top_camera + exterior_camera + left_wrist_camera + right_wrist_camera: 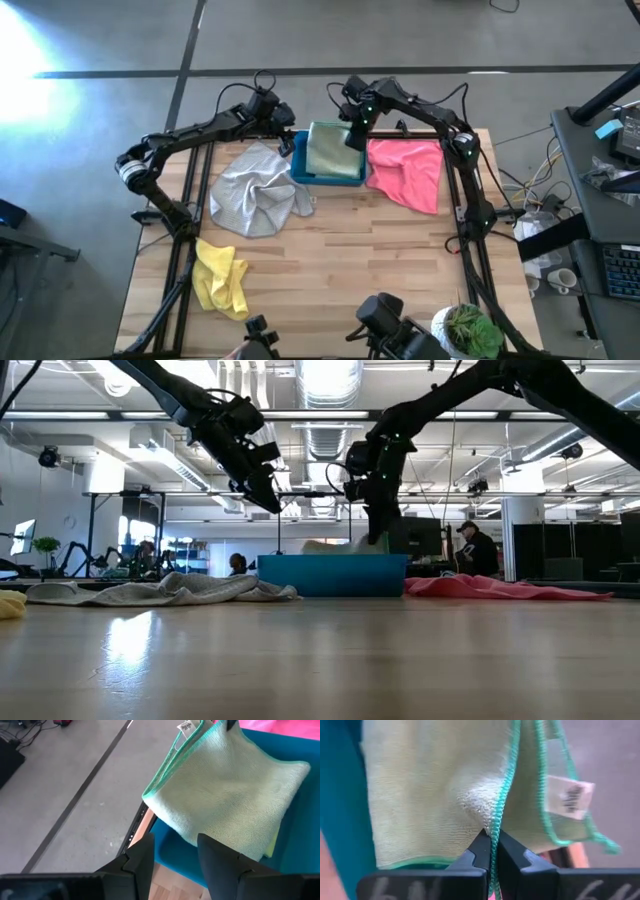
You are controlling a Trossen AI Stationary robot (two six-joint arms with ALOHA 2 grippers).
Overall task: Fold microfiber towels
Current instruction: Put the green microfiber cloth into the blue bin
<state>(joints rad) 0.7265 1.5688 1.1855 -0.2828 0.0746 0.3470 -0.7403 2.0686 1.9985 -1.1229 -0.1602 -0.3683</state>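
A folded pale sage green towel (330, 150) lies in the blue bin (300, 172) at the table's far middle. My right gripper (356, 136) is shut on its edge at the bin's far right. My left gripper (284, 122) hangs open and empty above the bin's far left corner, clear of the towel (225, 785). A strip of brighter green (272, 847) shows under the sage towel. The light grey towel (255, 190) lies crumpled left of the bin, the pink towel (408, 170) lies right of it, and the yellow towel (220, 280) lies bunched at the near left. My right gripper pinches the sage towel's teal-stitched hem (495, 822) between its two fingertips, near the corner with the white label (570, 797). Several folded layers meet there. The fingers come from above, slanting down. Most of the rest of the towel lies in the bin.
A potted plant (465, 330) stands at the table's near right corner. The middle and near part of the wooden table (350, 260) is bare. In the low view people (478, 550) show in the room behind the table.
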